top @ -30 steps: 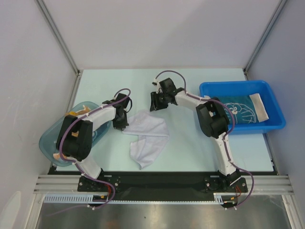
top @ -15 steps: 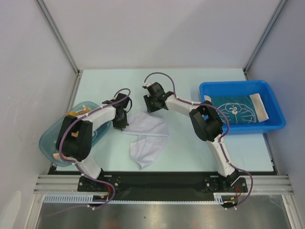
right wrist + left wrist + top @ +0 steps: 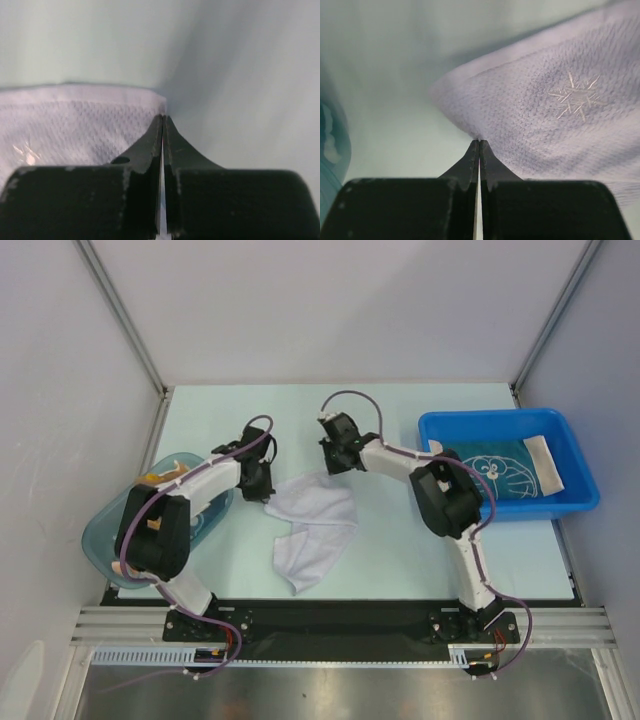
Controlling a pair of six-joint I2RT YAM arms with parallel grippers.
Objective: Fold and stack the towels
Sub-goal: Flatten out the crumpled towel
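Observation:
A white towel (image 3: 315, 525) lies crumpled on the table between the two arms. Its star mark (image 3: 575, 95) shows in the left wrist view. My left gripper (image 3: 266, 492) is shut, its tips (image 3: 479, 142) pinching the towel's left edge. My right gripper (image 3: 333, 471) is shut on the towel's far right corner (image 3: 159, 106), jaws pressed together (image 3: 163, 118). A teal-blue printed towel (image 3: 490, 472) lies flat in the blue bin. More printed towels lie in the teal tub.
The blue bin (image 3: 500, 421) stands at the right with a pale folded piece (image 3: 548, 465) inside. A translucent teal tub (image 3: 105, 540) sits at the left table edge, close to the left arm. Enclosure walls and frame posts ring the table.
The right gripper closed on the towel's far right corner. The left gripper, still shut, shifted slightly away from the arm bases, drawing the towel's left edge along.

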